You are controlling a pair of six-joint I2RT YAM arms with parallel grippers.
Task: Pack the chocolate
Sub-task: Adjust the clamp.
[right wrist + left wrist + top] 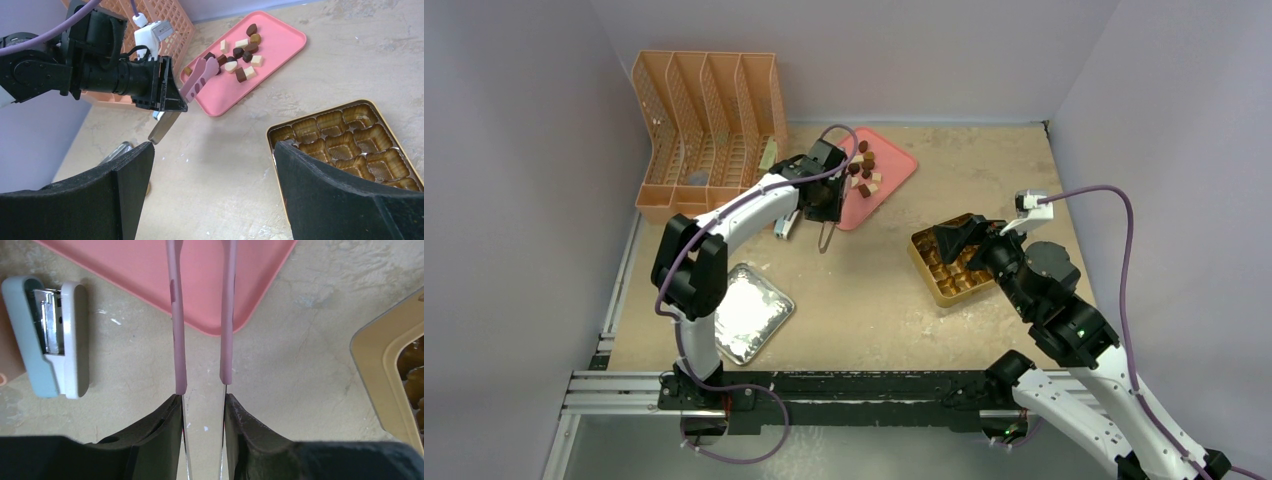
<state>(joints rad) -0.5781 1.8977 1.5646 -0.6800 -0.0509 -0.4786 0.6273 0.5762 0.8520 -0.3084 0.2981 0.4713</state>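
ROBOTICS LAB, TEST CELL: A left arm and a right arm, white and black, stand bolted to an aluminium rail at the near edge of a scuffed wooden table. Plain pale-lilac walls box it in on three sides, and purple cables loop from the wrists. The goods look like staged props. A pink tray of chocolate sits toward the back. An orange mesh file rack is just left of the tray and a stapler lies beside its near-left edge. A gold gridded box sits nearer on the tray's right, a foil dish nearer still on its left.
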